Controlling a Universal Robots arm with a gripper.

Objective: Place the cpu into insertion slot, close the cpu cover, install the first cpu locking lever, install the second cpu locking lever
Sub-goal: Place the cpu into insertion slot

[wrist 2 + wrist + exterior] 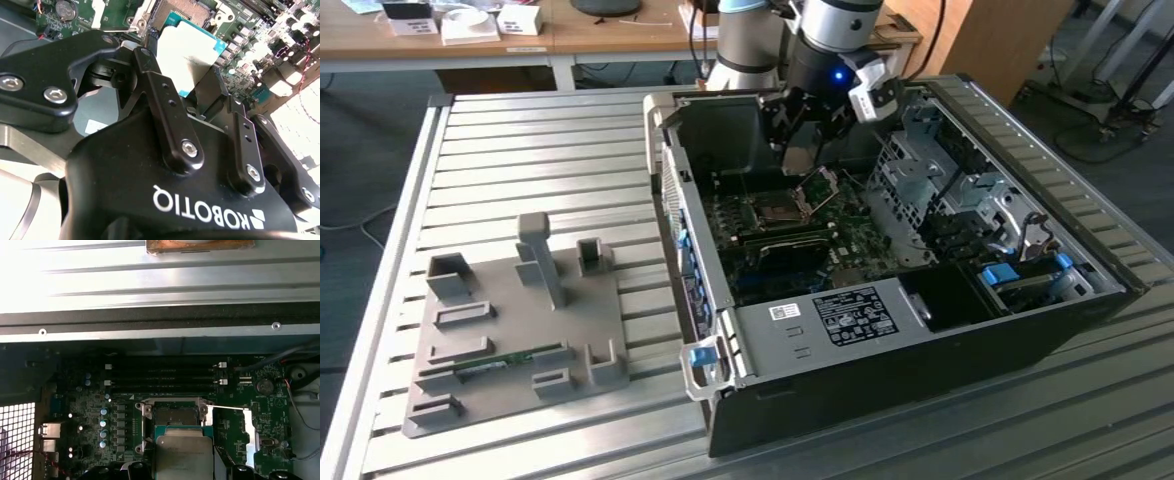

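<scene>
My gripper (798, 150) reaches down into the open computer case (881, 340), just above the motherboard. It is shut on the cpu (186, 52), a flat silvery square with a teal edge, clamped between two black fingers (155, 90). In the first wrist view the cpu (183, 456) hangs close in front of the insertion slot (174, 417), a dark square socket with a metal rim, which stands open. The cpu cover (822, 190) is tilted up beside the socket. A thin locking lever (227, 408) sticks out sideways from the socket.
Long black memory slots (160, 379) lie just beyond the socket. The case wall (720, 125) and a metal drive cage (947, 190) flank the gripper. On the slatted metal table (560, 150), a grey fixture plate (507, 330) holds a green memory stick (494, 362).
</scene>
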